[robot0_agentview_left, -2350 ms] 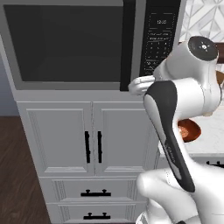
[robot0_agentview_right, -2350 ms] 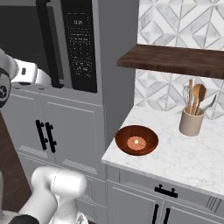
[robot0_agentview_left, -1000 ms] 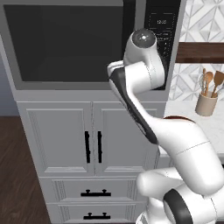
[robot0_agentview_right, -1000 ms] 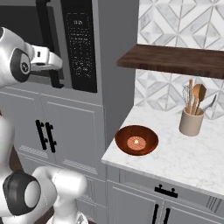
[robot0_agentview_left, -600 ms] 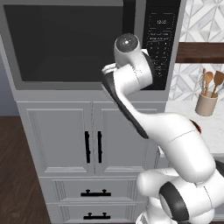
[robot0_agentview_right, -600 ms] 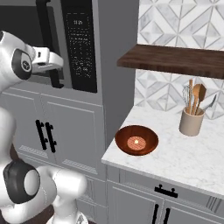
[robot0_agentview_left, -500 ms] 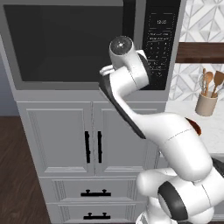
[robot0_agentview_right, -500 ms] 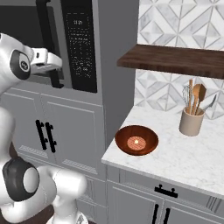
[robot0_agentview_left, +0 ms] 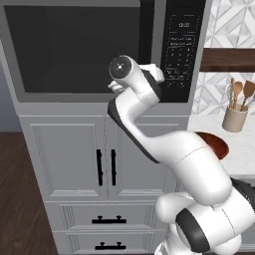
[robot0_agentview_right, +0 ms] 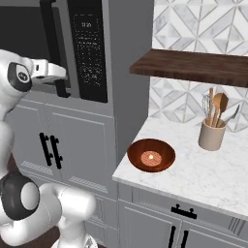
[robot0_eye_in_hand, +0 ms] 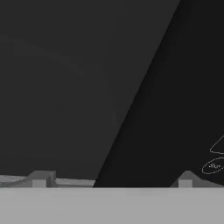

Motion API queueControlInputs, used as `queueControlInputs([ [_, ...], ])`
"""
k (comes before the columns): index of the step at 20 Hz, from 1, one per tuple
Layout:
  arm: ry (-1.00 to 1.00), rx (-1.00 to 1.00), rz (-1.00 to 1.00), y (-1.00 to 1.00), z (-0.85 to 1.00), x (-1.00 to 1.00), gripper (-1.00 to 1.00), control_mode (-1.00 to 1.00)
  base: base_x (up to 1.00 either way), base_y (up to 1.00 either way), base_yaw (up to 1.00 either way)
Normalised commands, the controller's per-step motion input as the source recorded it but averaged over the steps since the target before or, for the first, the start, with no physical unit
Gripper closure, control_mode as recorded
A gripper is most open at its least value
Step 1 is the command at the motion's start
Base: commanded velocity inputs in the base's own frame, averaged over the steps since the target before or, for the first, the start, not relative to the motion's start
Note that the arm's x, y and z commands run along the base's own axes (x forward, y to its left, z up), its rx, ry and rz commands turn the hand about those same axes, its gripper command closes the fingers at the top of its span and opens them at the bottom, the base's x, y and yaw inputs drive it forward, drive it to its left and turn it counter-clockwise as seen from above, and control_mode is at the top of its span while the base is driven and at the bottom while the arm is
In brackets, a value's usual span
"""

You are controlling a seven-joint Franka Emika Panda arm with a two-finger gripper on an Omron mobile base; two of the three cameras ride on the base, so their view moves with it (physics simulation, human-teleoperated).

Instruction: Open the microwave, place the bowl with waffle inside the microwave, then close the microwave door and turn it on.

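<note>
Left base view shows one microwave (robot0_agentview_left: 99, 50) built into the grey cabinet column, its door (robot0_agentview_left: 74, 47) shut, dark glass window across most of the front and a tall black keypad panel (robot0_agentview_left: 183, 47) at 3 o'clock of the window. The vertical black handle strip (robot0_agentview_left: 146, 40) runs between window and keypad. The white arm reaches up from 5 o'clock, and the gripper (robot0_agentview_left: 158, 74) sits at the lower part of that strip, right against the door face; the forearm covers the handle's lower end. In the hand view two finger tips (robot0_eye_in_hand: 41, 178) stand far apart, one at 7 o'clock and one at 5 o'clock, jaws spread wide with nothing between them, dark glass on one side and the black strip on the other.

One bowl with waffle (robot0_agentview_right: 151, 155) rests on the white marble counter (robot0_agentview_right: 203, 169), well apart from the microwave, at 4 o'clock of it in the right base view. One beige utensil cup (robot0_agentview_right: 211, 135) stands near the bowl, at its 2 o'clock, under one dark wooden shelf (robot0_agentview_right: 193, 65). Below the microwave are two cabinet doors (robot0_agentview_left: 69, 159) with two black bar handles side by side, then two drawers (robot0_agentview_left: 109, 219).
</note>
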Motion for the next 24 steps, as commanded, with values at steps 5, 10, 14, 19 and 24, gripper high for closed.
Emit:
queueControlInputs([
  [5, -0.22, 0.00, -0.07, 0.00, -0.31, 0.20, -1.00, -1.00, 0.00, 0.00, 0.00],
  [10, -0.12, 0.00, -0.08, -0.24, -0.37, 0.27, -1.00, -1.00, 0.00, 0.00, 0.00],
  [14, -0.01, 0.00, -0.08, -0.59, -0.22, 0.17, -1.00, -1.00, 0.00, 0.00, 0.00],
  [19, 0.00, 0.02, -0.01, -0.90, -0.15, 0.19, -1.00, -1.00, 0.00, 0.00, 0.00],
  [24, 0.00, 0.10, 0.19, -1.00, -0.39, 0.51, -1.00, -1.00, 0.00, 0.00, 0.00],
])
